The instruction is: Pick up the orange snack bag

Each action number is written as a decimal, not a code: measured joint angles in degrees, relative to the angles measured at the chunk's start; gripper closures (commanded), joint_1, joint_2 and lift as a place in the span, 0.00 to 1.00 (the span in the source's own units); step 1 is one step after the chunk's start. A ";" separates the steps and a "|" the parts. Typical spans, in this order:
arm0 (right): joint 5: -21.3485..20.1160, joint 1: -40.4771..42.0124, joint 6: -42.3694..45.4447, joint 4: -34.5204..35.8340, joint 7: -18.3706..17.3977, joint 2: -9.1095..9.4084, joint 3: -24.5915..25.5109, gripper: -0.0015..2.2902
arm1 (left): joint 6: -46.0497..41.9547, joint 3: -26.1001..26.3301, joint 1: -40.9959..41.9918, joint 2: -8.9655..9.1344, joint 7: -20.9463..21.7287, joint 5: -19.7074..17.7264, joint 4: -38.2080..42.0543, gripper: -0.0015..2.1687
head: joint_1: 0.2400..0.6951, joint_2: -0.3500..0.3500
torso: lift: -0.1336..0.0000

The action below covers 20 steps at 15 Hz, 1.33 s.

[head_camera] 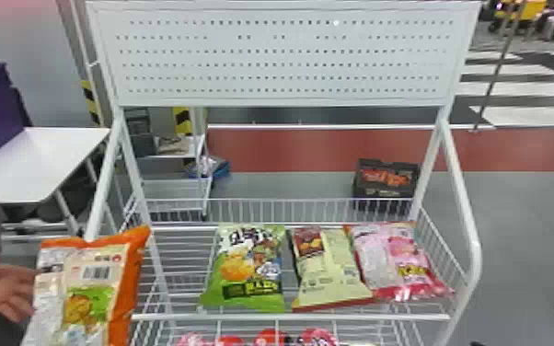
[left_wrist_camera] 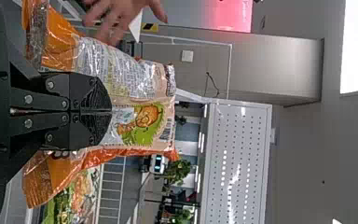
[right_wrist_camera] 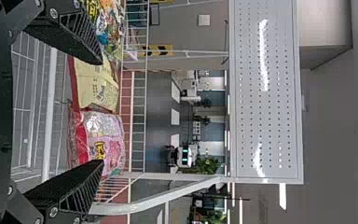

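Observation:
The orange snack bag (head_camera: 94, 285) is at the lower left of the head view, left of the rack's top shelf, its back with the barcode facing the camera. In the left wrist view my left gripper (left_wrist_camera: 111, 111) is shut on the orange snack bag (left_wrist_camera: 142, 84), its two fingers pinched together on the bag's middle. A person's open hand is beside the bag, near its side edge. My right gripper (right_wrist_camera: 101, 112) stands open in the right wrist view, with nothing between its fingers, in front of the shelf.
On the wire shelf (head_camera: 290, 317) lie a green bag (head_camera: 248, 267), a pale yellow bag (head_camera: 329, 271) and a pink bag (head_camera: 395, 262). Red and pink packages (head_camera: 271, 338) sit on the level below. A white table (head_camera: 41, 156) with a purple box stands at left.

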State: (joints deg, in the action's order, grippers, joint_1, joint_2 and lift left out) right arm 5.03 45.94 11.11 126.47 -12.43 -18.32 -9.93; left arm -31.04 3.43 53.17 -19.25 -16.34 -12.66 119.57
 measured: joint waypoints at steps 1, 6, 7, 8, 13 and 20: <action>0.00 -0.03 0.00 -0.02 -0.19 -0.02 0.00 0.06 | -0.34 0.00 0.00 0.01 0.00 0.00 -0.12 0.58 | 0.57 0.50 | 1.00; 0.01 -0.06 0.00 -0.07 -0.49 -0.08 0.00 0.06 | -0.87 0.03 0.00 0.01 0.00 0.00 -0.21 0.58 | 0.57 0.50 | 1.00; 0.00 -0.06 0.00 -0.05 -0.49 -0.08 0.00 0.06 | -0.99 0.04 0.00 0.01 0.00 0.00 -0.21 0.58 | 0.57 0.50 | 1.00; -0.01 -0.04 0.00 -0.01 -0.49 -0.08 0.00 0.06 | -1.09 0.04 0.00 0.01 0.00 0.00 -0.21 0.58 | 0.57 0.50 | 1.00; -0.02 0.11 0.00 0.15 -0.49 -0.05 -0.02 0.06 | -1.16 0.09 0.00 0.03 0.00 0.00 -0.30 0.58 | 0.57 0.50 | 1.00; -0.02 0.21 0.00 0.22 -0.49 -0.05 -0.08 0.06 | -1.18 0.09 0.00 0.05 0.00 0.00 -0.37 0.58 | 0.57 0.50 | 1.00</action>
State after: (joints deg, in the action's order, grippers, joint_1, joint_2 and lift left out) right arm 5.01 46.14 11.11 126.69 -12.92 -18.37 -10.01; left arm -32.23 3.52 53.17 -19.21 -16.34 -12.66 119.19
